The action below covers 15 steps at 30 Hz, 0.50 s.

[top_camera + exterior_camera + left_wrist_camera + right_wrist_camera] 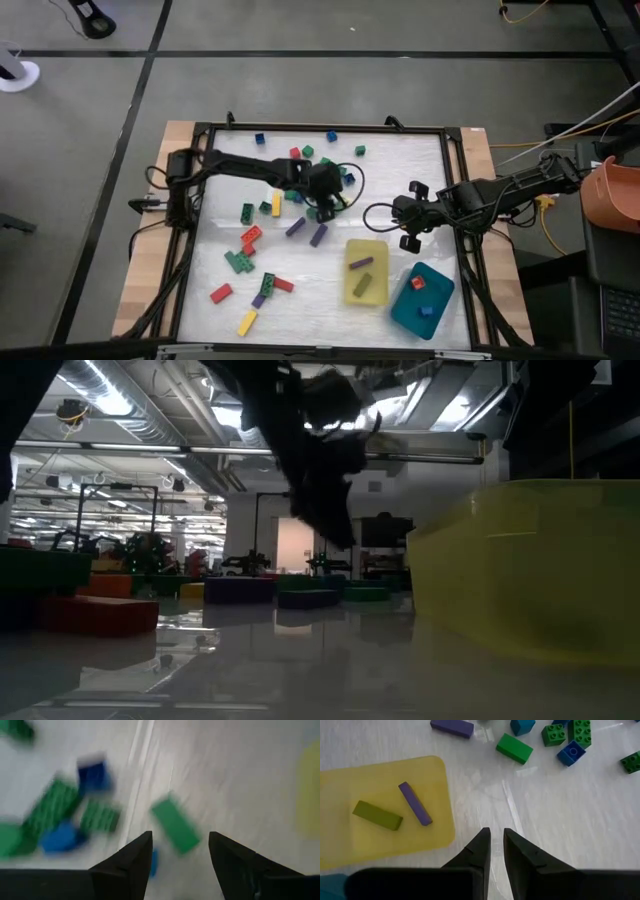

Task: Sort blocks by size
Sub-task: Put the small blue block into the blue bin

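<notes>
Blocks [250,236] beneath outstretched left hand [322,207], fingers apart

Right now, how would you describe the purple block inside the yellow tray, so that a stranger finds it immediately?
Find the yellow tray near the front of the table, beside the teal tray. Two long blocks lie in it. The purple block is the slimmer one, nearer the back; its neighbour is the olive block.

We see the blocks [262,237] scattered loose across the frame's centre-left: red, green, blue, yellow, purple, some tiny cubes, some long bars. Two long ones, purple + olive, lie flat lower right of centre; two tiny ones, red + blue, sit further lower right.
</notes>
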Motion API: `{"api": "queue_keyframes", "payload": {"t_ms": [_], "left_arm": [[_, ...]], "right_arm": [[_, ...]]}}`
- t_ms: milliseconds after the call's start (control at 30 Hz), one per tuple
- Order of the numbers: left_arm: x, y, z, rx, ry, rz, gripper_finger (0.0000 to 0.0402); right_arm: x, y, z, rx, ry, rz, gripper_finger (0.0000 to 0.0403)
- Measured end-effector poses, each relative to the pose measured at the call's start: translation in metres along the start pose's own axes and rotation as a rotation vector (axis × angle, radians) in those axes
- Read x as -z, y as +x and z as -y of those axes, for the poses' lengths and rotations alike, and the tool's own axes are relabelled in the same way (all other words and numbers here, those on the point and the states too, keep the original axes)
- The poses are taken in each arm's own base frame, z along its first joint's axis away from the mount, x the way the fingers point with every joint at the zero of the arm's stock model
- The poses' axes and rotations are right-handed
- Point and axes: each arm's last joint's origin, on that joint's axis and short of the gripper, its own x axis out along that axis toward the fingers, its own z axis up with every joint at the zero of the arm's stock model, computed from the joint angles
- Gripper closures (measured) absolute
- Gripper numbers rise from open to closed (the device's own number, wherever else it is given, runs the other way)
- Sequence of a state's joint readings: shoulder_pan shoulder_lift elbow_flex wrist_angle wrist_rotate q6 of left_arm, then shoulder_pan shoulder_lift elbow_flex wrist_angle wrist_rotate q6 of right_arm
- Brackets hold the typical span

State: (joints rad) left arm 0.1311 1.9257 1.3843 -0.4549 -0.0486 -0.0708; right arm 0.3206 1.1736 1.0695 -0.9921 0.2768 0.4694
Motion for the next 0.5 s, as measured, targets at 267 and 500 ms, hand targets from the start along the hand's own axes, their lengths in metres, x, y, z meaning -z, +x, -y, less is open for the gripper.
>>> {"api": "queue_keyframes", "payload": {"t_ms": [267, 500], "left_arm": [[0.017, 0.013, -0.015, -0.026, 0.001, -0.053, 0.0219], [0.027, 0.022, -0.021, -0.050, 0.021, -0.019, 0.0219]], "right_arm": [[0.000, 0.000, 0.000, 0.000, 0.000, 0.001, 0.0349], [0.000, 0.000, 0.000, 0.000, 0.000, 0.002, 0.0349]]}}
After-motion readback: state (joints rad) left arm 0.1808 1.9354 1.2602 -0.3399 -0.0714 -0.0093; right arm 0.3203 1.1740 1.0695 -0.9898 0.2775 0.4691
